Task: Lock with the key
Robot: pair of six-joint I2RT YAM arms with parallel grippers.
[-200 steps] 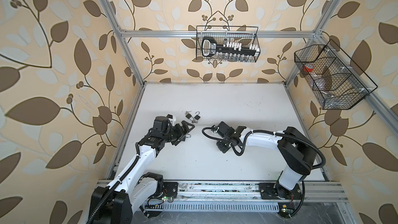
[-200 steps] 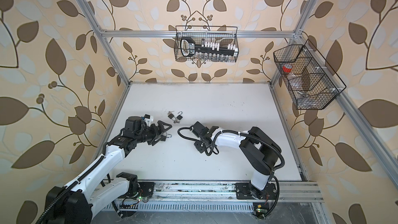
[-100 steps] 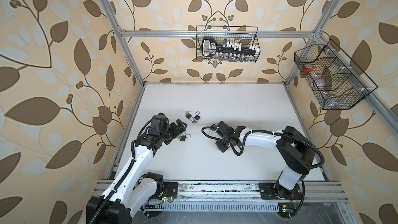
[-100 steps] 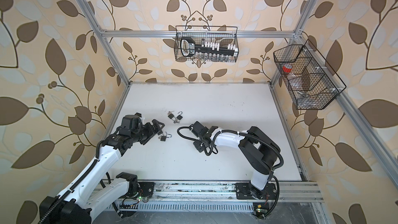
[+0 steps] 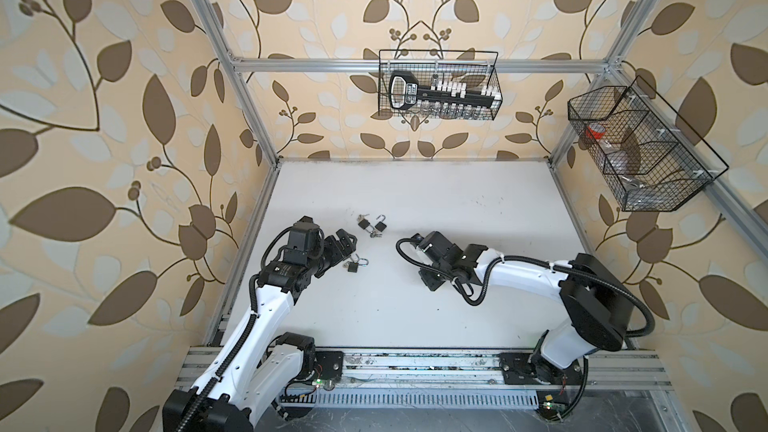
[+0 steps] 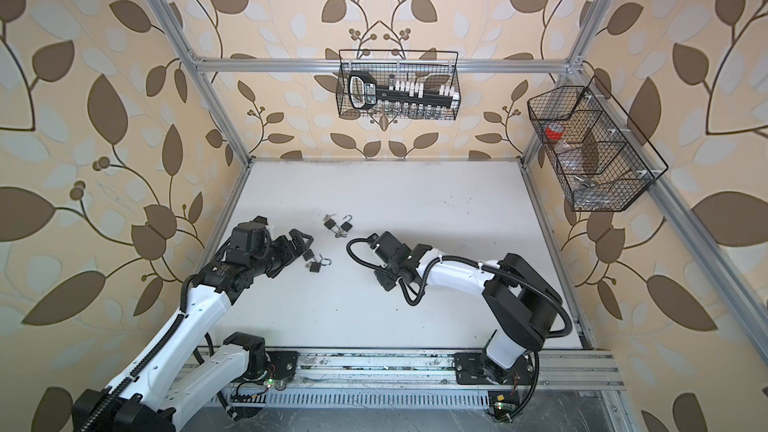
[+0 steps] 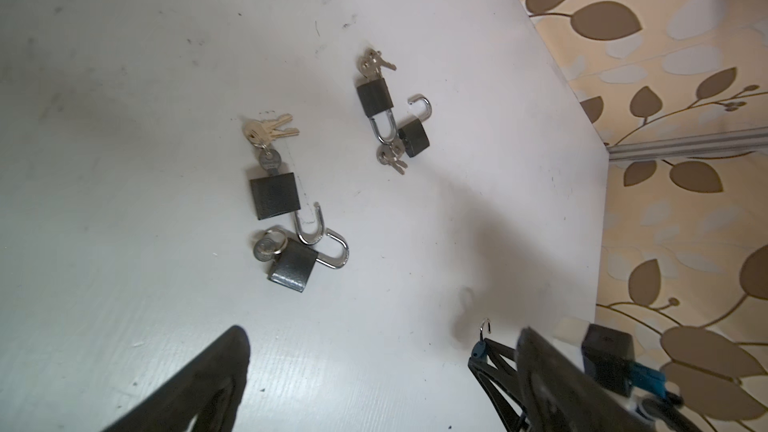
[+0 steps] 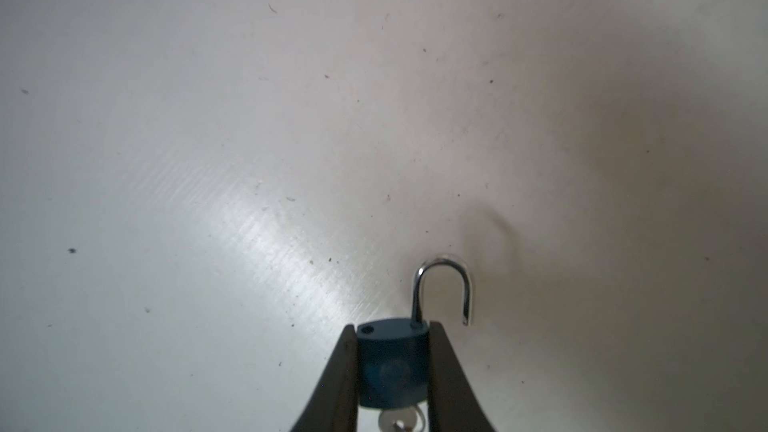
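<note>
- The right gripper [image 8: 392, 328] is clamping the blue padlock [image 8: 390, 361] across its body, over the table [image 8: 249, 118].
- Its shackle [image 8: 416, 297] is standing swung open, and the key [image 8: 399, 421] is sitting in the opposite end.
- In a top view, the left gripper [image 5: 349, 247] is hovering at nine o'clock from there with its jaws spread wide, just beside loose black padlocks [image 5: 354, 266].
- The step in hand appears to be securing the lock. Next is pressing the shackle home, then turning the key.

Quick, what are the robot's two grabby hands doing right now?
Left gripper: open, holding nothing.
Right gripper: shut on the blue padlock.
</note>
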